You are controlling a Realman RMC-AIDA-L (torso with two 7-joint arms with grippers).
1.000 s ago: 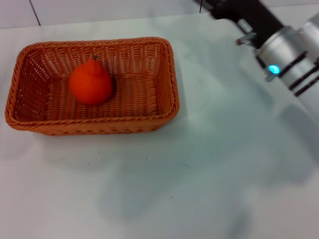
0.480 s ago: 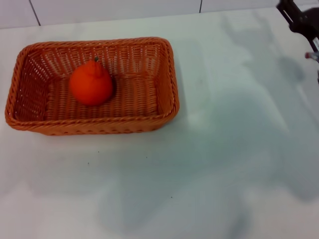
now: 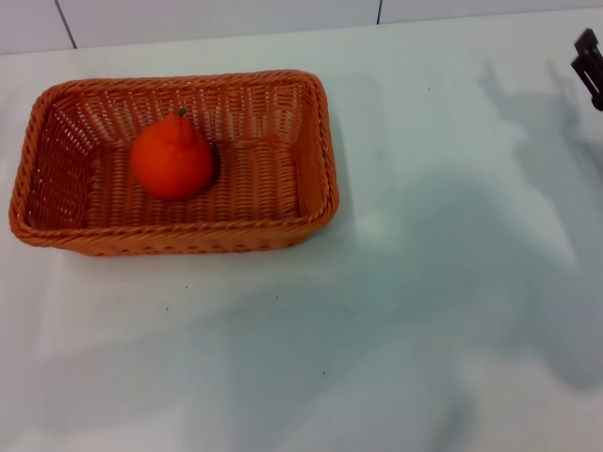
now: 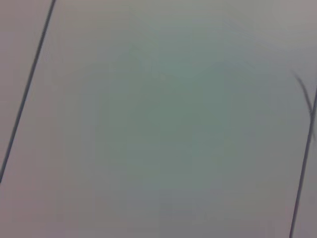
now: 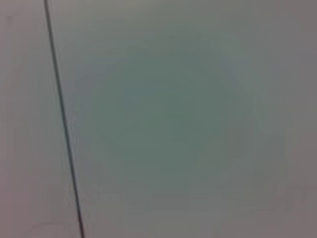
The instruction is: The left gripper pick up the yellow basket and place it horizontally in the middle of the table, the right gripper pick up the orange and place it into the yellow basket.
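The basket (image 3: 174, 165), a rectangular orange-brown wicker one, lies lengthwise on the white table (image 3: 396, 311) at the left of the head view. The orange (image 3: 171, 157), with a short dark stem, sits inside the basket, left of its middle. Only a black tip of my right gripper (image 3: 590, 64) shows at the far right edge of the head view, well away from the basket. My left gripper is out of view. Both wrist views show only pale flat surface with thin dark lines.
A pale wall with dark seams (image 3: 381, 9) runs behind the table's far edge. Soft shadows of the arm lie on the table at the right (image 3: 528, 188).
My right arm has drawn back to the right, from above the table's far right to almost out of the head view. The basket and the orange have not moved.
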